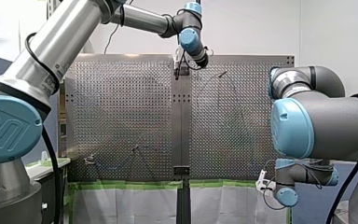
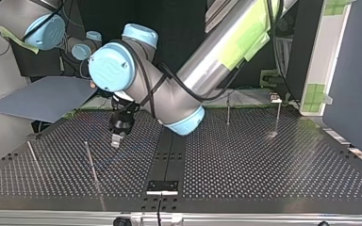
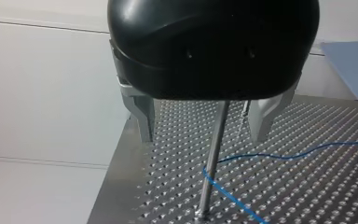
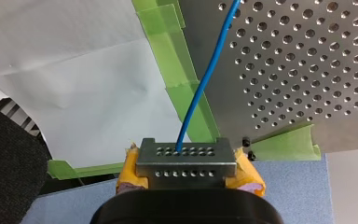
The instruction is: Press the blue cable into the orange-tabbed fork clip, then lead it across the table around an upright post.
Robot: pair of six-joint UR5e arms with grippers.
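While my left claw (image 3: 203,137) gapes wide before one post (image 3: 212,158), the single blue cable (image 3: 233,198) bends round it partway up; my right claw (image 4: 186,161) grips that cable. Top view: four posts (image 2: 92,165) on the desk (image 2: 264,165), nine and two o'clock; clip (image 2: 275,98) barely legible.

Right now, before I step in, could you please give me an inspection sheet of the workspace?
Surface: perforated table, metal.
Job's things: upright post, blue cable bending round it partway up; fork clip not made out.
Clutter: nothing seen.
Grippers: my left gripper open, short of the post; my right gripper shut on the blue cable.
Cables: blue cable runs from my right gripper onto the table.
Surroundings: green tape on the table's edge; white sheet beside it.
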